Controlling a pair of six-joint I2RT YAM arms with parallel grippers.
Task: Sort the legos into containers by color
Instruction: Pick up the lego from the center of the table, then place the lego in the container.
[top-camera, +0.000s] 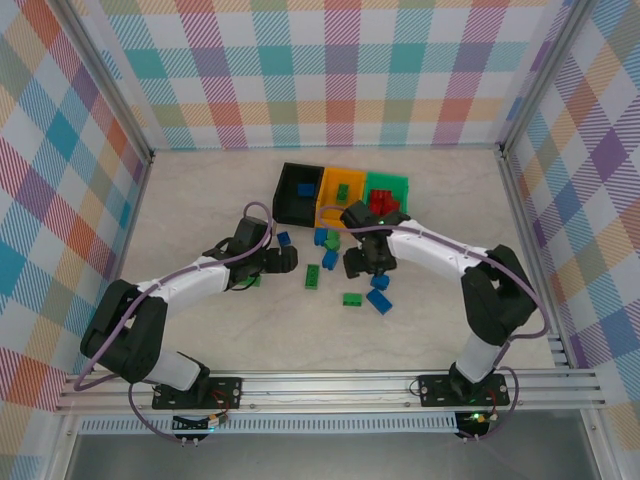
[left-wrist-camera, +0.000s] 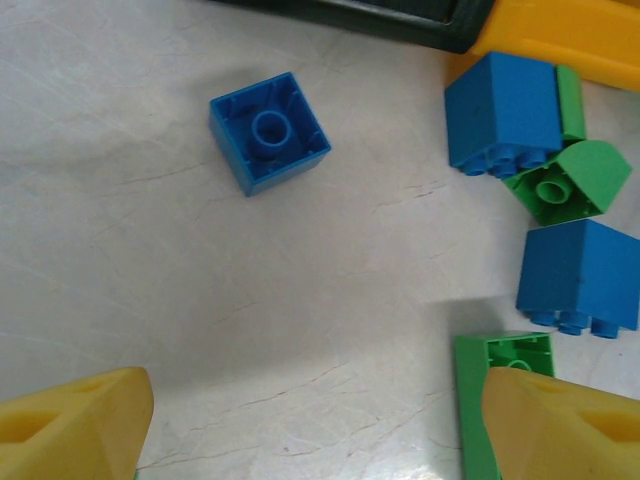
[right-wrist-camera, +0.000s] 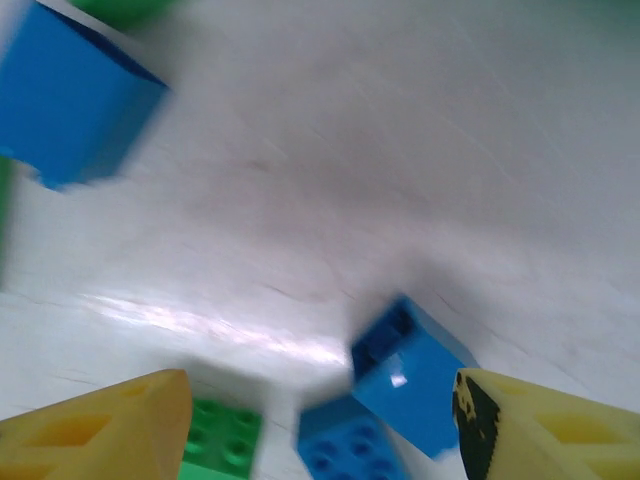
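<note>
Legos lie loose on the table (top-camera: 200, 210), scattered just in front of the containers and between the two grippers.

Containers: three bins stand side by side at the far middle of the table.
- The black bin (top-camera: 282, 200) is on the left and holds a blue brick (top-camera: 305, 189).
- The orange-yellow bin (top-camera: 330, 178) is in the middle and holds a green brick (top-camera: 343, 190).
- The green bin (top-camera: 402, 185) is on the right and holds red bricks (top-camera: 380, 204).

Left gripper (top-camera: 290, 261): the jaws stand wide apart with nothing between them.
- In the left wrist view, its yellow fingertips (left-wrist-camera: 80, 425) hover over bare table.
- An upturned blue brick (left-wrist-camera: 270, 132), hollow side up, lies ahead of them and apart from the rest.
- To the right, near the bin corners, a rounded green brick (left-wrist-camera: 558, 182) sits between two blue bricks.
- A flat green brick (left-wrist-camera: 500, 365) lies partly under the right-hand fingertip.

Right gripper (top-camera: 368, 266): the jaws are apart and hold nothing. The right wrist view is blurred.
- A tilted blue brick (right-wrist-camera: 410, 370) lies between the fingertips, just beside one yellow fingertip (right-wrist-camera: 545, 425). Contact between the two cannot be determined.
- A studded blue brick (right-wrist-camera: 340, 445) lies next to the tilted one.
- A studded green brick (right-wrist-camera: 225, 440) lies just beside the other fingertip.
</note>
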